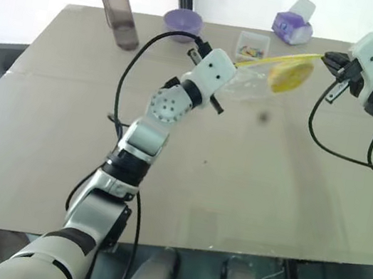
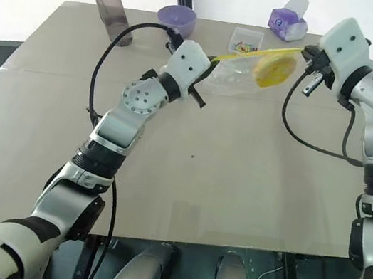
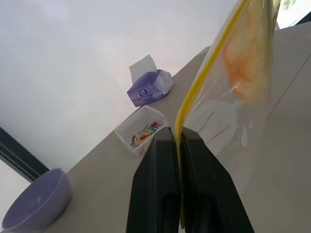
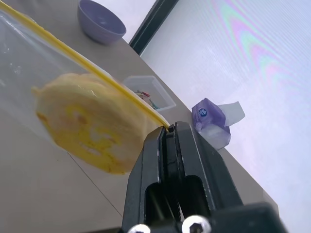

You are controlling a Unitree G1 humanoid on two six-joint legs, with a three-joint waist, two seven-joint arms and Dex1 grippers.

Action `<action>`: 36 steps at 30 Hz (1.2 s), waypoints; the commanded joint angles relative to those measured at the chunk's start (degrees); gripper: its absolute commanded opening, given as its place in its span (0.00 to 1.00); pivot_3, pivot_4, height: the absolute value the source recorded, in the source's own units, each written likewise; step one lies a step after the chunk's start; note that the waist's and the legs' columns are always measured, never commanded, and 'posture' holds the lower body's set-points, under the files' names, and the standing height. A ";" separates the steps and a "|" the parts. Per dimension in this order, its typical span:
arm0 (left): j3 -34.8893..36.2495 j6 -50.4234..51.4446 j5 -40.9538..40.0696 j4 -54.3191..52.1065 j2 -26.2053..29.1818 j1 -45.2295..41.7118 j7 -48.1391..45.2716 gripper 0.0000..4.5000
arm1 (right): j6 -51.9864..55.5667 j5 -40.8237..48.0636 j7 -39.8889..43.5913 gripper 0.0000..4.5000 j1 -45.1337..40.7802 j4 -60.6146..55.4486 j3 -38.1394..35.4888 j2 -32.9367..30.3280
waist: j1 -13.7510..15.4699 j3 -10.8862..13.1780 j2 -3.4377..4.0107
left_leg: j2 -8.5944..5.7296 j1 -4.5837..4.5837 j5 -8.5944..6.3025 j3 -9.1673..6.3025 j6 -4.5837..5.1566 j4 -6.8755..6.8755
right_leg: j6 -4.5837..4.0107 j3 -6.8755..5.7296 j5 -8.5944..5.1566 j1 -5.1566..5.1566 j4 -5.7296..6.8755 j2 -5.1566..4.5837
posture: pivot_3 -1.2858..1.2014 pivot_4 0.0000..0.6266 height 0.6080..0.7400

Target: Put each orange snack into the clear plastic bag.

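The clear plastic bag (image 1: 258, 80) hangs above the table's far side, stretched between both grippers by its yellow seal strip (image 3: 201, 82). The orange snack (image 1: 291, 76) sits inside the bag, towards its right end. My left gripper (image 3: 179, 141) is shut on the strip's left end. At the other end my right gripper (image 4: 167, 132) is shut on the strip, with the bun (image 4: 92, 124) hanging just below it. The bag's lower part sags beneath the strip.
At the table's far edge stand a dark water bottle (image 1: 117, 8), a purple bowl (image 1: 183, 22), a small clear box of coloured bits (image 1: 252, 45) and a purple tissue pack (image 1: 293, 27). The tan table (image 1: 237, 177) stretches bare towards me.
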 commanded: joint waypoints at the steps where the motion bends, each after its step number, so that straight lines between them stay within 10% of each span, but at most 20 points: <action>1: 2.11 -2.11 0.44 2.79 0.66 -0.73 1.82 0.00 | -0.10 -0.47 -0.93 0.01 -2.19 0.58 -2.19 -1.01 | 0.00 0.00 0.00 | 0.00 0.00 0.00 0.00 0.00 0.00 | 0.00 0.00 0.00 0.00 0.00 0.00 | 0.52 0.24 1.00; 17: 0.73 -4.81 2.07 5.15 1.51 -1.68 2.04 0.00 | 2.07 1.19 10.00 0.01 1.05 -5.05 0.12 -3.16 | -0.08 0.00 0.01 | -0.02 -0.04 0.00 -0.01 0.00 0.04 | 0.05 0.01 0.03 -0.03 0.01 0.00 | 0.52 0.24 1.00; 29: 1.14 -7.57 3.57 8.17 0.31 -3.94 5.00 0.00 | -3.12 -2.69 -1.54 0.01 -4.30 6.18 -0.59 1.81 | -0.19 0.00 0.01 | -0.02 -0.03 0.00 0.01 0.00 0.06 | 0.05 0.02 0.03 -0.05 0.04 0.01 | 0.52 0.24 1.00; 36: -0.05 0.53 0.39 -9.05 1.78 7.92 -2.52 0.00 | 3.26 2.64 6.54 0.01 8.14 -5.60 -1.62 -1.11 | -0.10 -0.02 0.02 | 0.02 -0.09 -0.01 -0.02 0.02 -0.02 | 0.05 0.01 0.03 -0.05 -0.15 -0.01 | 0.52 0.24 1.00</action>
